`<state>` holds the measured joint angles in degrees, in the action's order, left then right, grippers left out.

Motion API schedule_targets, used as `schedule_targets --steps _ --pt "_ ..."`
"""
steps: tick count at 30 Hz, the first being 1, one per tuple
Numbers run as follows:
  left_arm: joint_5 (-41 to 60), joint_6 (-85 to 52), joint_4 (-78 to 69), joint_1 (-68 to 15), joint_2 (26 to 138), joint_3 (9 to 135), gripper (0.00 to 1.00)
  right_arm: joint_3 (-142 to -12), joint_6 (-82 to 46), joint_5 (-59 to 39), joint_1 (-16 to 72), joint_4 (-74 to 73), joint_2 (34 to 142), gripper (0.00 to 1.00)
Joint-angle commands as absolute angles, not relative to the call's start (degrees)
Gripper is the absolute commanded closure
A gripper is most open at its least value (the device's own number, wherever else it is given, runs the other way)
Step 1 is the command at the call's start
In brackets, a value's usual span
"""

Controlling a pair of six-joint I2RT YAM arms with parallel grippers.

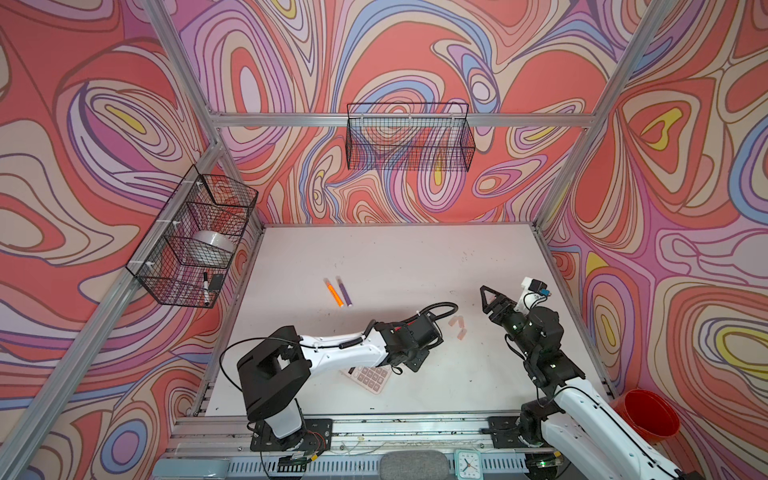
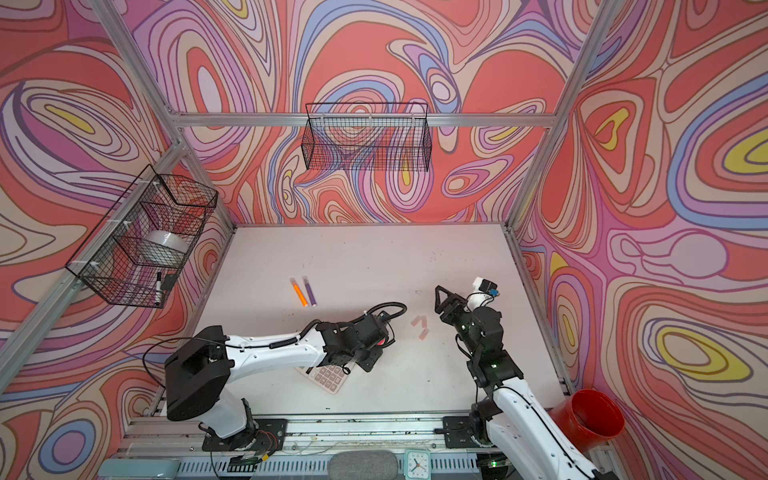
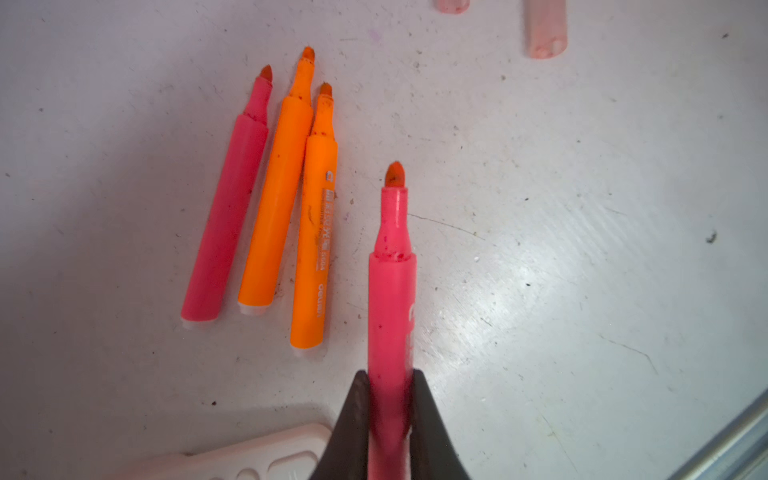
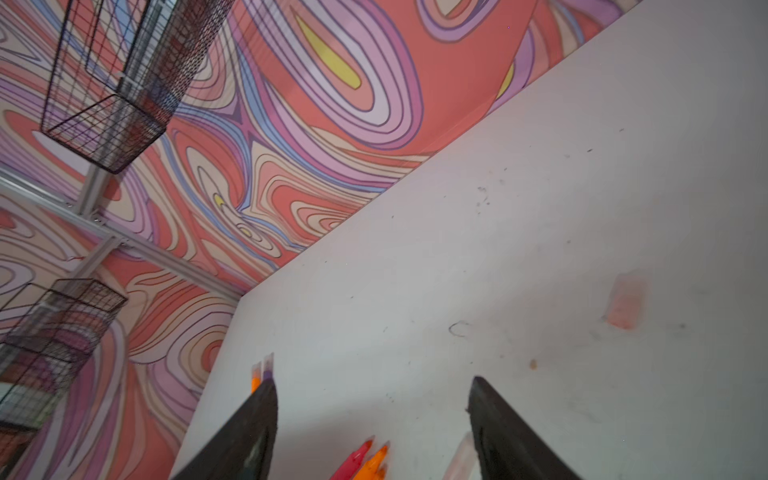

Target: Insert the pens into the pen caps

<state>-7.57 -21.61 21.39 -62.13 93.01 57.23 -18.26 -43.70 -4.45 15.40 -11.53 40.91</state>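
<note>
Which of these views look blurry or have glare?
Left wrist view: the pink pen goes soft near the left gripper, and glare whitens the table. Right wrist view: the pen cap is smeared and the right gripper blurred. Both top views: fairly sharp.

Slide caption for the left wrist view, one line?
Left gripper shut on a pink pen, uncapped; another pink pen and two orange pens lie alongside, two caps beyond.

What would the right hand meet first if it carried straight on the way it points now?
Likely just bare table, then the back wall. Nothing else shows in the right hand's line, though depth is unclear.
</note>
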Motion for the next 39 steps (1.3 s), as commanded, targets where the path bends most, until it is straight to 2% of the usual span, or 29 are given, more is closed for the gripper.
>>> schedule_targets --steps 1,12,16,20,24,30,39 --pt "-8.79 -21.37 17.81 -61.61 89.45 54.96 0.90 -15.21 -50.95 -10.56 19.72 -16.95 40.81 0.25" --pt "-10.37 -21.25 15.56 -61.61 83.75 51.58 0.89 -15.61 -53.11 -1.02 40.09 -29.24 49.54 0.26" --pt "-12.72 -21.53 15.56 -61.61 80.50 49.74 0.89 -18.32 -52.82 2.63 45.62 -32.17 57.48 0.32" --pt "-14.80 -21.60 12.77 -61.61 76.51 47.17 0.89 -19.21 -53.94 4.74 48.56 -37.68 66.05 0.36" --pt "-14.92 -21.43 12.83 -61.61 74.28 46.39 0.89 -20.87 -55.02 2.78 49.17 -42.14 73.08 0.42" --pt "-15.28 -21.27 12.66 -61.61 74.09 46.22 0.90 -24.50 -54.40 3.72 52.05 -41.69 77.72 0.47" --pt "-15.73 -21.05 11.95 -61.61 72.96 45.46 0.90 -26.72 -54.45 5.01 54.29 -41.29 80.63 0.73"
